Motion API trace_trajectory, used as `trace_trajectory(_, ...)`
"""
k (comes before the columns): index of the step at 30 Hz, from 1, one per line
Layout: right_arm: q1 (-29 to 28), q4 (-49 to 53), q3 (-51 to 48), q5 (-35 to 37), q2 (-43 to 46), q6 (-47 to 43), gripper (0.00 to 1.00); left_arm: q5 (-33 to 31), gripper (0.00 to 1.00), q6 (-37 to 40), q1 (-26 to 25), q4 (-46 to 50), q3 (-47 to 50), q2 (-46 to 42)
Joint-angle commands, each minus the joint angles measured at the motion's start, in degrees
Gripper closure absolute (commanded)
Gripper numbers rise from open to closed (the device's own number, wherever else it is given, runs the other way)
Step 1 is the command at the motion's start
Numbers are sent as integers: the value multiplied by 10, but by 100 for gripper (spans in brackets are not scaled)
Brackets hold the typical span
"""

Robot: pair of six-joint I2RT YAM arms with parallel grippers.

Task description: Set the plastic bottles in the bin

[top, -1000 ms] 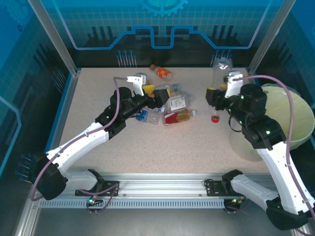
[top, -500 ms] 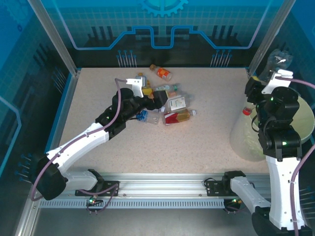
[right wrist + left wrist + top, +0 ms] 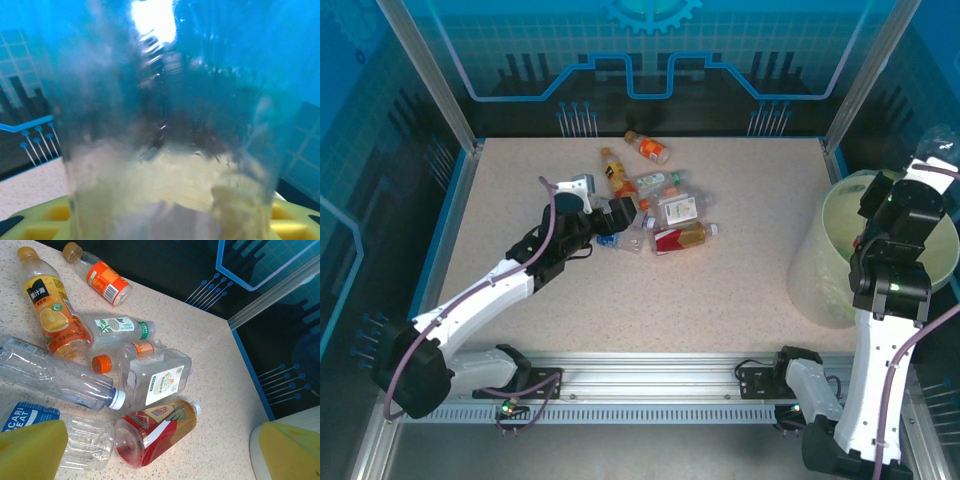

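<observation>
the right end effector (image 3: 923, 172) is closed partway around a clear bottle (image 3: 165, 125), which is held up over the far side of the bin (image 3: 825, 265) at the right end of the table (image 3: 720, 290). how well the bottle is centred over the opening cannot be told, so the main risk is judged to lie there. if it is let go too near the rim, it could be knocked off the edge and dropped outside the bin, or caught on the loose bag lining (image 3: 810, 290). the bottle looks light and slick, and it could be tipped out early by a slanted grip.

the left end effector (image 3: 623, 212) is spread fully wide and nothing is held in it; it is poised at the near edge of the heap of bottles (image 3: 665, 205) lying toward the middle of the table. the heap is tightly packed: a bottle of red drink (image 3: 155, 432) lies right against a squat clear bottle (image 3: 160, 382), with a long clear bottle (image 3: 55, 375) and an orange juice bottle (image 3: 50, 310) alongside. two bottles could be pinched at once, or a round one could be nudged and sent rolling — possibly out of reach.
</observation>
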State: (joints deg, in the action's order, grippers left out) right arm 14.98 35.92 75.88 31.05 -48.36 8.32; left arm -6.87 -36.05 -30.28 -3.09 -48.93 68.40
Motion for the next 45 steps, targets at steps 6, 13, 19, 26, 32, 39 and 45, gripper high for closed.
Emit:
trace_trajectory(6, 26, -2, -97, 12, 22, 3, 60, -6, 1, -26, 11, -7, 18, -9)
trace_trajectory(13, 26, -15, -166, -8, 38, 34, 51, 22, 1, -27, 19, 0, -1, 15)
trace_trajectory(19, 26, -7, -177, -15, 26, 51, 34, 27, 1, -31, 21, 4, -5, 29)
trace_trajectory(26, 26, 5, -165, -28, 13, 53, 17, 28, 1, -37, 25, 5, -9, 42)
trace_trajectory(32, 25, 15, -153, -26, 13, 62, 11, 29, 1, -39, 27, 10, -13, 48)
trace_trajectory(39, 25, 30, -127, -46, 20, 78, 7, 19, 1, -56, 35, 26, -12, 54)
trace_trajectory(45, -4, 11, -120, -117, 35, 49, 0, 23, 1, -80, 47, 35, -9, 63)
